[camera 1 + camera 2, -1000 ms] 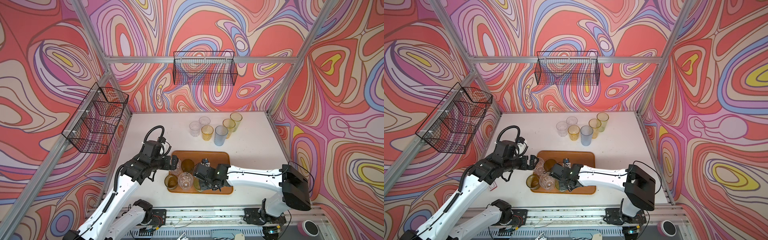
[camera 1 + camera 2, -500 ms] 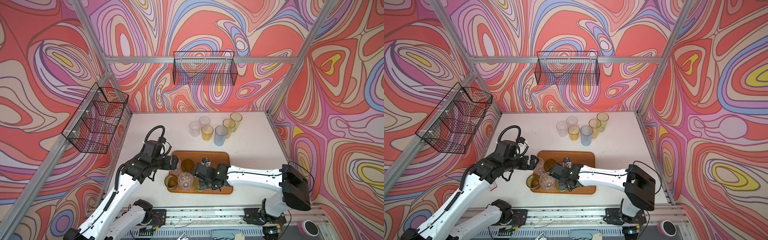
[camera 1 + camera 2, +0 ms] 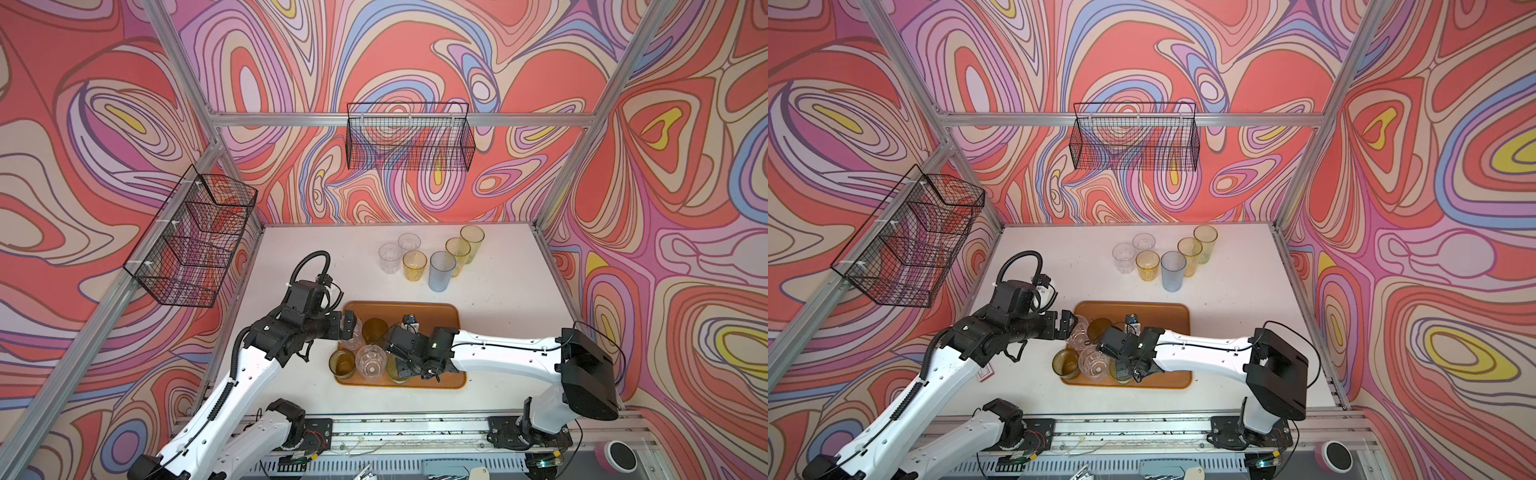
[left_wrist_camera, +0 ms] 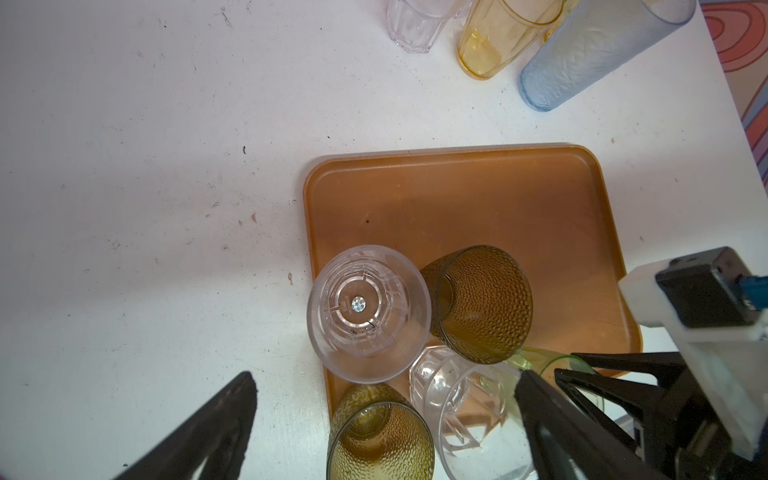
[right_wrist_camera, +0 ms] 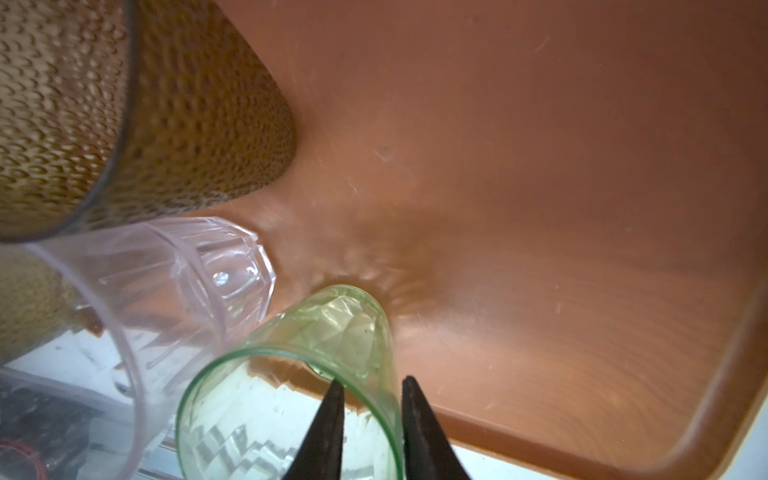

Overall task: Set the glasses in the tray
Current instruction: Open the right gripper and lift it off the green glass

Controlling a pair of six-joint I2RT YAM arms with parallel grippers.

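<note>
Orange-brown tray point(image 3: 436, 316): five glasses point(image 3: 370, 362) in | your left gripper point(image 4: 386, 376): gaping, empty | your right gripper point(image 5: 370, 386): slightly parted astride green glass point(image 5: 332, 324) rim

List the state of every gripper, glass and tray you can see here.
Left gripper: open, above the clear glass at the tray's edge.
Right gripper: jaws astride the green glass rim, grip unclear.
Tray: holds five upright glasses.
Far glasses: six, upright on the table, outside the tray.
</note>
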